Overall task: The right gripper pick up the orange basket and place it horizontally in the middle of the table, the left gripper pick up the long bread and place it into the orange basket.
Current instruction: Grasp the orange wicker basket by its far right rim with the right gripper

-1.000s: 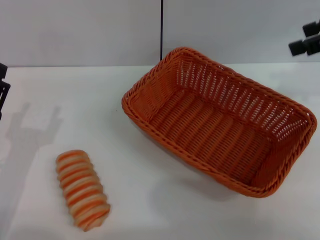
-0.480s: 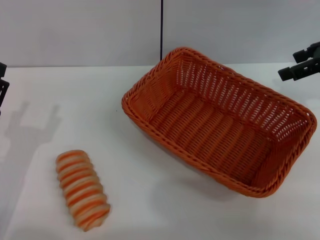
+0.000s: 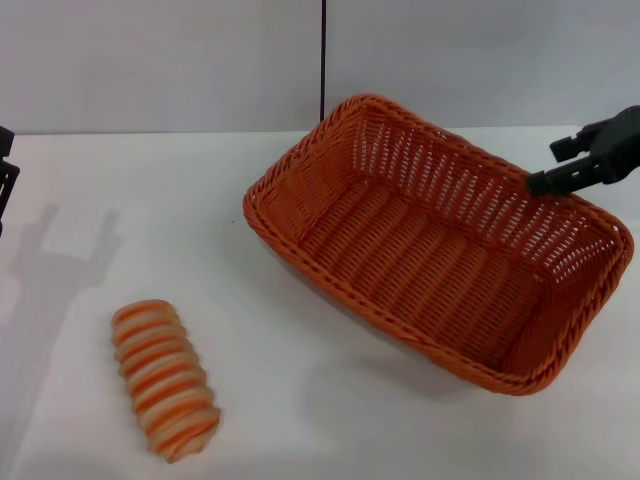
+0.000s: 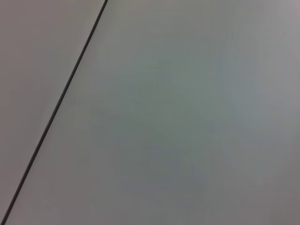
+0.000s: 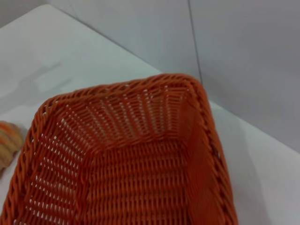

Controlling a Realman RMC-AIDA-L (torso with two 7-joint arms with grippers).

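The orange basket [image 3: 440,245] is seen on the right half of the table [image 3: 250,190], set at a slant, with one corner pointing to the wall and its long sides running diagonally. It is empty. The right gripper [image 3: 565,168] is held above the far long rim near the right end of the basket, apart from the weave as far as can be judged; its two fingers are spread, with a clear gap between them. Nothing is held in it.

The basket is judged to be light and quite stiff, since it is woven with open slots and a thick braided rim. The sloped walls are thin, so the rim is the natural place for a grip: one finger inside the wall, one outside, closed over the braid. As it is taken at one edge, the basket can be expected to tilt or swing, and a firm hold is needed for the turn to horizontal.

The long bread [image 3: 165,378] is lying near the front left of the table, well apart from the basket. It looks soft and ridged, and it is best taken across its short width.

Only a small part of the left gripper [image 3: 6,175] is seen at the left edge; it is open.
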